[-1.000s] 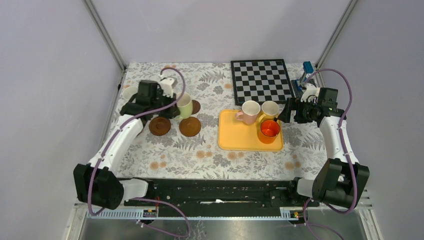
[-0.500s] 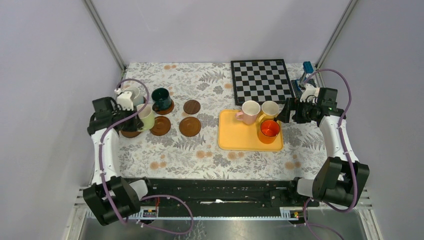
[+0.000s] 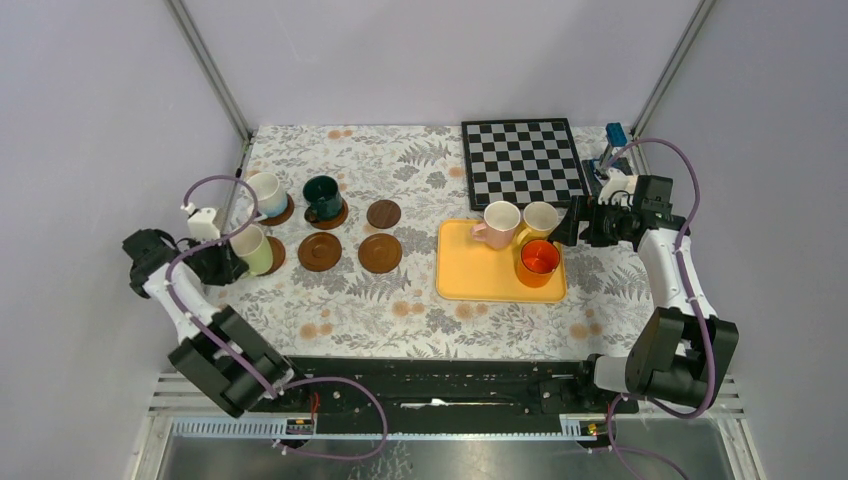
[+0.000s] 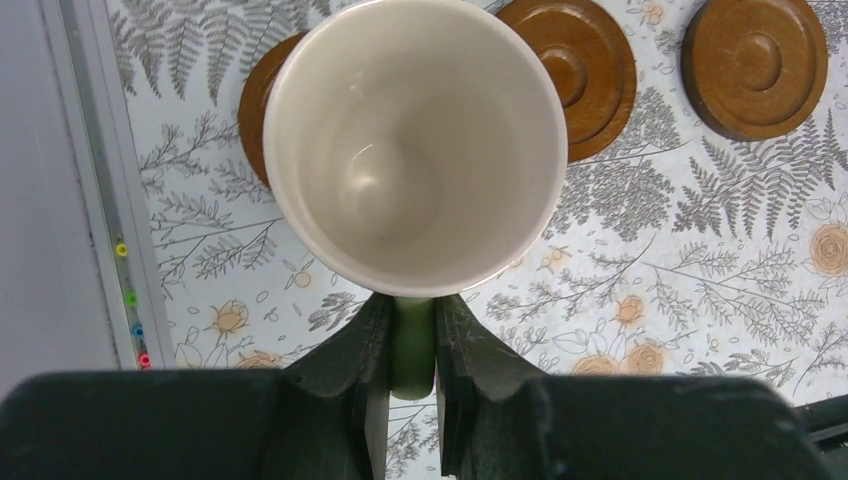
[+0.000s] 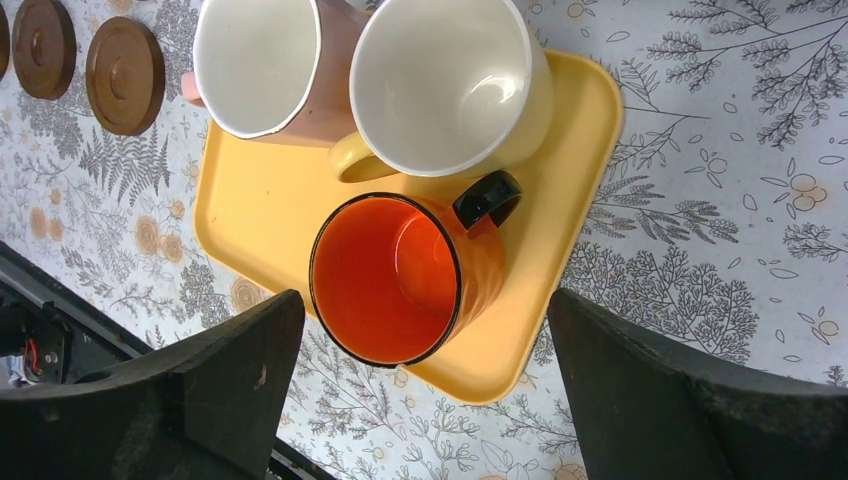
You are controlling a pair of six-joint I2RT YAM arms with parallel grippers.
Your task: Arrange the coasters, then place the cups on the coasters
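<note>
My left gripper point(image 3: 232, 259) point(image 4: 412, 312) is shut on the green handle of the light green cup point(image 3: 252, 247) point(image 4: 415, 140), which is upright over the front-left coaster point(image 3: 272, 258) point(image 4: 252, 120); whether it touches is unclear. The white-pale blue cup point(image 3: 266, 192) and the dark green cup point(image 3: 322, 197) stand on coasters behind it. Three coasters point(image 3: 383, 214) point(image 3: 320, 251) point(image 3: 380, 253) lie bare. The pink cup point(image 3: 497, 223) point(image 5: 265, 65), the cream-yellow cup point(image 3: 540, 217) point(image 5: 445, 80) and the orange cup point(image 3: 539, 258) point(image 5: 400, 275) sit on the yellow tray point(image 3: 470, 280) point(image 5: 560, 250). My right gripper point(image 3: 570, 226) point(image 5: 425, 315) hangs open above the orange cup.
A black-and-white chessboard point(image 3: 523, 160) lies at the back, just behind the tray. A floral cloth point(image 3: 400, 310) covers the table. A small blue object point(image 3: 617, 133) sits at the back right corner. Grey walls close in both sides.
My left arm has swung left and towards the front with the light green cup, from beside the middle coasters to over the front-left coaster. The right arm has stayed put.
</note>
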